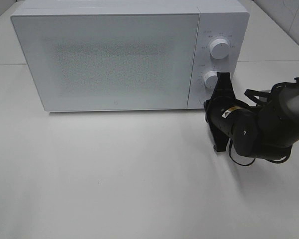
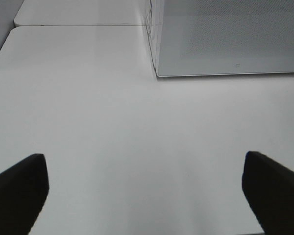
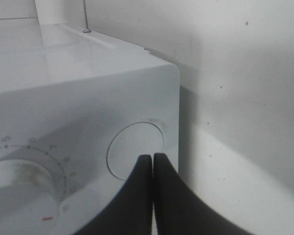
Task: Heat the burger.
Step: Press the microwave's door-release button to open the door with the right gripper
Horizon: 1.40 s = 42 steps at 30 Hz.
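The bench (image 1: 114, 189) in front of the microwave (image 1: 114, 59) lies bare and wide, open to a pass from the left or the front. The shut door (image 1: 109, 55) bars the way inside. The right arm (image 1: 269, 124) crowds the space before the control panel. There the right pincer (image 3: 152, 157), jaws together, has its tips at the round button (image 3: 130, 147), just beside the lower dial (image 1: 211, 78). The upper dial (image 1: 220, 49) is uncovered. Bare bench also runs past both ends of the microwave. The left pincer (image 2: 144, 164), jaws wide, hangs over bare bench near the left corner.
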Tool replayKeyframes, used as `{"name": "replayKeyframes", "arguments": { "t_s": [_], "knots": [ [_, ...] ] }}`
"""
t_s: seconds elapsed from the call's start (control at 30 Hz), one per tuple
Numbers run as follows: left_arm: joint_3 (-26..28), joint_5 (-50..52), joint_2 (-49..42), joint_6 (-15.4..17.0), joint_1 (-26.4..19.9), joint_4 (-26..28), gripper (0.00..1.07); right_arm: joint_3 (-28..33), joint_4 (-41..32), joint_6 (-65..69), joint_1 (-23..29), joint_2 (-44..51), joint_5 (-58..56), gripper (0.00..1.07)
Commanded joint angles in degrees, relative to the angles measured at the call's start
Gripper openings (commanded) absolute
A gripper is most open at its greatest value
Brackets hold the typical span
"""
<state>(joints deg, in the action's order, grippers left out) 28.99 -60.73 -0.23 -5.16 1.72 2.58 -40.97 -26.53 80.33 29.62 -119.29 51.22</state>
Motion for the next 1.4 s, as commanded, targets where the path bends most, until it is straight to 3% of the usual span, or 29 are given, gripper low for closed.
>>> {"name": "replayKeyframes", "arguments": {
  "t_s": [0.03, 0.3, 0.77, 1.4],
  "knots": [
    [-0.1, 0.8, -1.1, 0.1, 0.1, 0.2, 1.03, -0.8, 0.9, -1.3, -0.9, -0.1, -0.8, 0.00],
    [-0.1, 0.8, -1.1, 0.1, 0.1, 0.2, 1.03, -2.3, 5.2, -2.1, -3.6, -0.1, -1.7, 0.00],
    [-0.1, 0.8, -1.1, 0.1, 0.1, 0.2, 1.03, -4.8, 8.7, 1.9, -3.6, -1.4, -1.8, 0.00],
    [-0.1, 0.8, -1.1, 0.1, 0.1, 0.2, 1.03, -7.6, 4.5, -3.6, -3.6, -1.9, 2.9, 0.00]
  ]
}}
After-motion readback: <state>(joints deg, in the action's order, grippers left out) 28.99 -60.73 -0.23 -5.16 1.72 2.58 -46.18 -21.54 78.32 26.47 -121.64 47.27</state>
